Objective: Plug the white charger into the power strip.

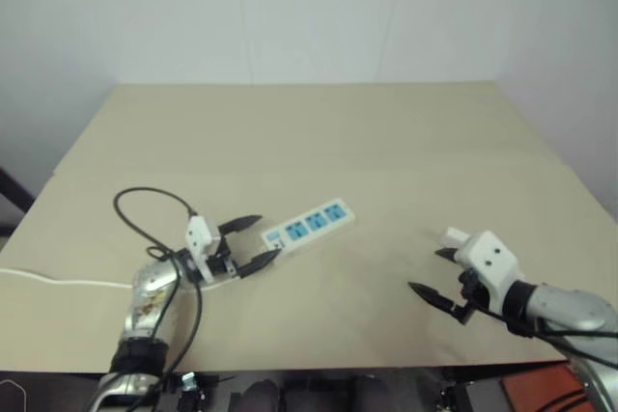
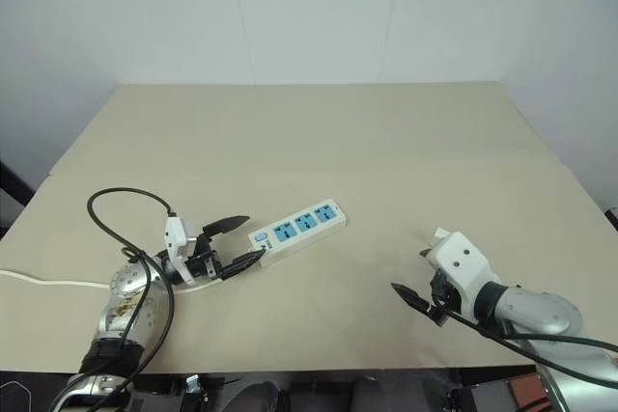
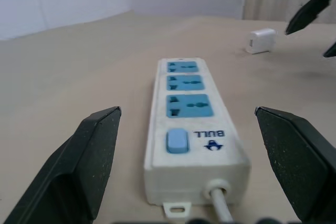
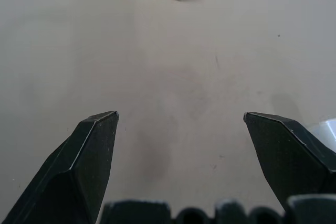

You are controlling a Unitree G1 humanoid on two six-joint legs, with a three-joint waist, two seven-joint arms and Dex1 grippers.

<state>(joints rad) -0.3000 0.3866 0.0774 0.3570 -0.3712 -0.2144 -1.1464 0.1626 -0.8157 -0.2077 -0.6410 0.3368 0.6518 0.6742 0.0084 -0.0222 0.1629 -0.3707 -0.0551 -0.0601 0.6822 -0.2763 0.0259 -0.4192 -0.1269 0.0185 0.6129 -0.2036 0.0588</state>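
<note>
The power strip (image 1: 311,223) lies slanted on the tan table, its three blue sockets facing up and its switch end toward my left gripper (image 1: 270,237). That gripper is open and points level along the strip. In the left wrist view its black fingers (image 3: 89,161) stand on either side of the strip's (image 3: 194,129) cord end without touching it. The white charger (image 1: 451,235) lies on the table to the right, close beside my right gripper (image 1: 425,269). This one is open and tilted down over bare table, with nothing between its fingers (image 4: 89,156).
The strip's thin white cord (image 1: 58,282) runs off to the table's left edge. A black cable loop (image 1: 145,202) arches over my left forearm. The tan table (image 1: 319,132) ends against a white wall behind.
</note>
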